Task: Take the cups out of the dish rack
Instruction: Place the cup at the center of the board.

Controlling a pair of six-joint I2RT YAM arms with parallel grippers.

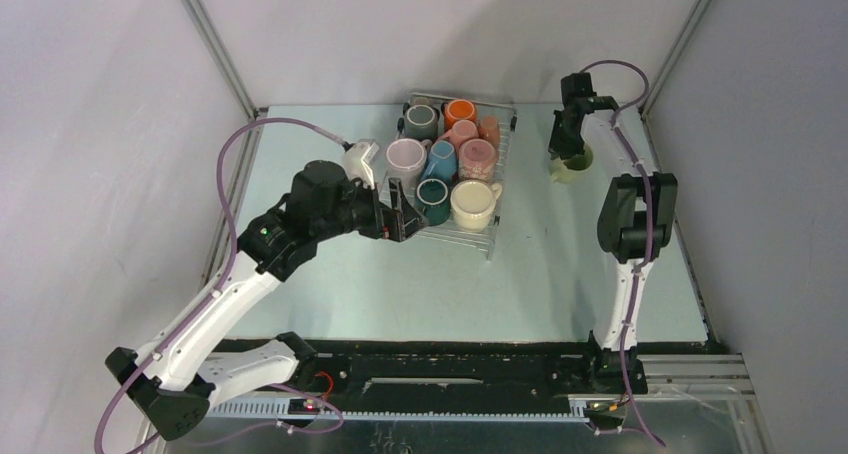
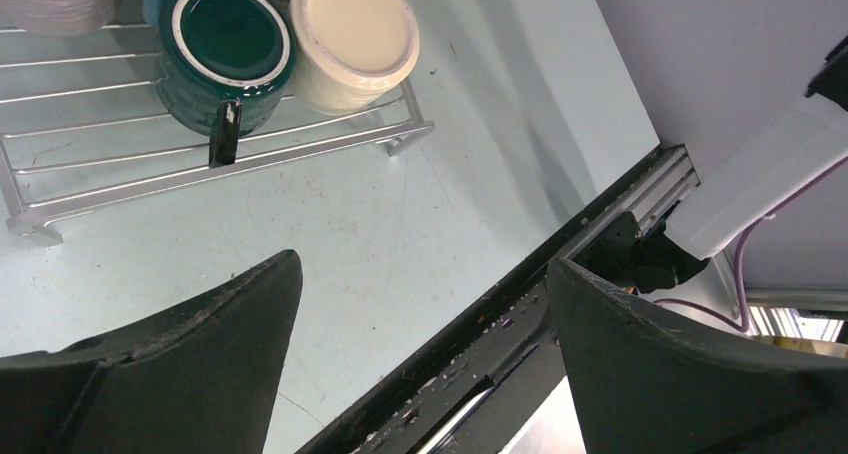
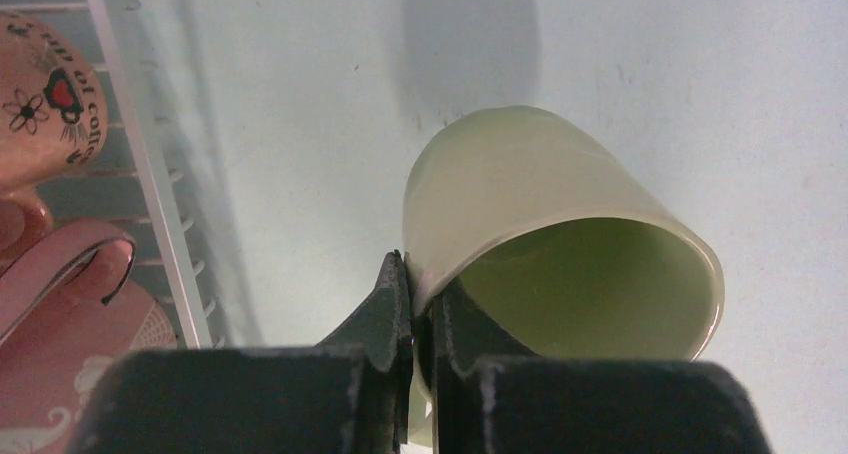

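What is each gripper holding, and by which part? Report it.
Right gripper pinches the pale green mug by its rim wall; left gripper is open, holding nothing.

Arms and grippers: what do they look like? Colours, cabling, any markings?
The left arm and right arm have white links with black joint housings. A purple cable loops loosely along each. A small green light shows on the left arm. The left gripper and right gripper have matt black, wedge-shaped fingers, slightly scuffed. No lettering is visible.
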